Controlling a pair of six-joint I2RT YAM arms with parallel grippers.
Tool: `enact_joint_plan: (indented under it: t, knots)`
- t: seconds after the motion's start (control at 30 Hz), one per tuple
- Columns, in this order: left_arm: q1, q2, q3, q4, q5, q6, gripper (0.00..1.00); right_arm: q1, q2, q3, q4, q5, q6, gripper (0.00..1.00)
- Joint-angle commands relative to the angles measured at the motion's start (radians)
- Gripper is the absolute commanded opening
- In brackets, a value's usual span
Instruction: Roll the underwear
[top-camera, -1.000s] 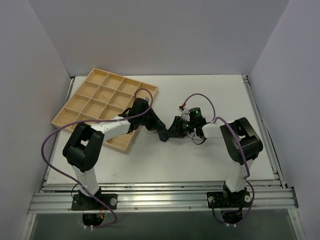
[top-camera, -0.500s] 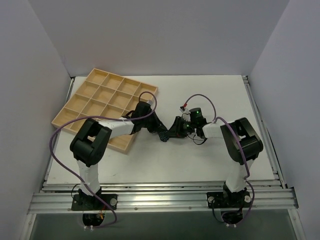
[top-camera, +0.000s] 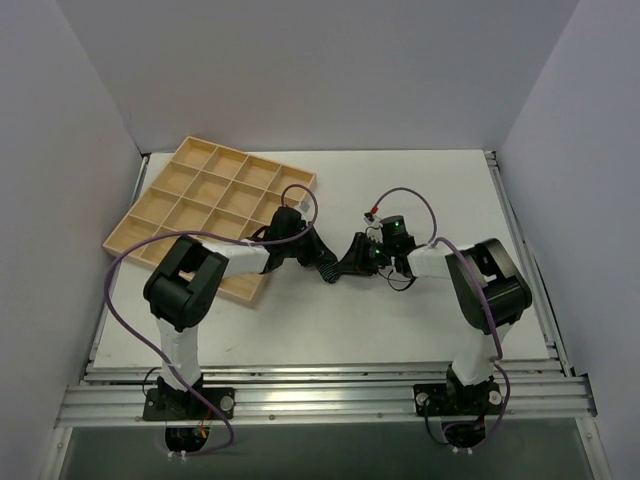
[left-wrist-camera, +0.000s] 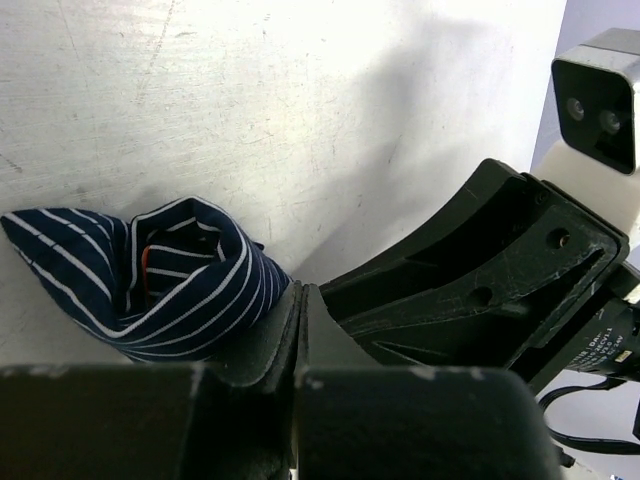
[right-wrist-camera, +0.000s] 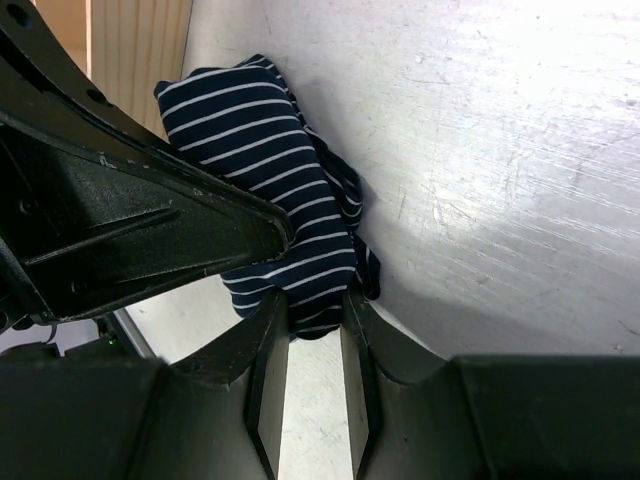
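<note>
Underwear bunched midway along the counter, left pincer pressed together on its cloth, right pincer pinching it too.

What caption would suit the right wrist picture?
Right claw gripping the striped underwear on the table, left claw closed against it.

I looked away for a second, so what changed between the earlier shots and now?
The left arm swung its elbow right toward the middle, and the left gripper slid slightly right; it is pinched on the underwear. The right gripper barely shifted, gripping the cloth too. The tray stayed put.
</note>
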Motion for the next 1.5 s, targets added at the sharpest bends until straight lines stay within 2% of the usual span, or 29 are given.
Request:
enact_joint_plan:
  t: [0.0, 0.17, 0.27, 0.3, 0.37, 0.57, 0.7, 0.93, 1.37, 1.47]
  knots:
    - [0.004, 0.000, -0.045, -0.043, -0.027, 0.049, 0.02, -0.009, 0.029, -0.035, -0.246, 0.213, -0.092, 0.14]
    - [0.016, -0.075, 0.018, -0.117, -0.024, 0.094, 0.05, -0.009, 0.024, -0.036, -0.251, 0.214, -0.089, 0.12]
    - [0.021, -0.121, 0.089, -0.203, -0.024, 0.144, 0.07, -0.004, 0.018, -0.038, -0.248, 0.211, -0.086, 0.12]
    - [0.022, -0.132, 0.102, -0.280, -0.041, 0.158, 0.07, -0.004, 0.014, -0.039, -0.249, 0.213, -0.086, 0.12]
    - [0.021, -0.176, 0.109, -0.305, -0.066, 0.177, 0.07, -0.003, 0.009, -0.039, -0.251, 0.213, -0.086, 0.12]
    - [0.019, -0.206, 0.038, -0.258, -0.069, 0.149, 0.06, 0.014, 0.006, -0.035, -0.246, 0.209, -0.079, 0.12]
    - [0.013, -0.149, 0.031, -0.177, -0.057, 0.143, 0.05, 0.022, -0.003, -0.032, -0.249, 0.209, -0.075, 0.12]
    - [0.009, -0.069, 0.012, -0.146, -0.046, 0.146, 0.02, 0.025, -0.011, -0.003, -0.271, 0.203, -0.072, 0.13]
    - [0.007, -0.057, -0.031, -0.196, -0.086, 0.161, 0.02, 0.034, -0.034, 0.054, -0.318, 0.200, -0.084, 0.21]
    - [0.007, -0.083, -0.032, -0.241, -0.098, 0.166, 0.03, 0.034, -0.029, 0.065, -0.331, 0.205, -0.089, 0.17]
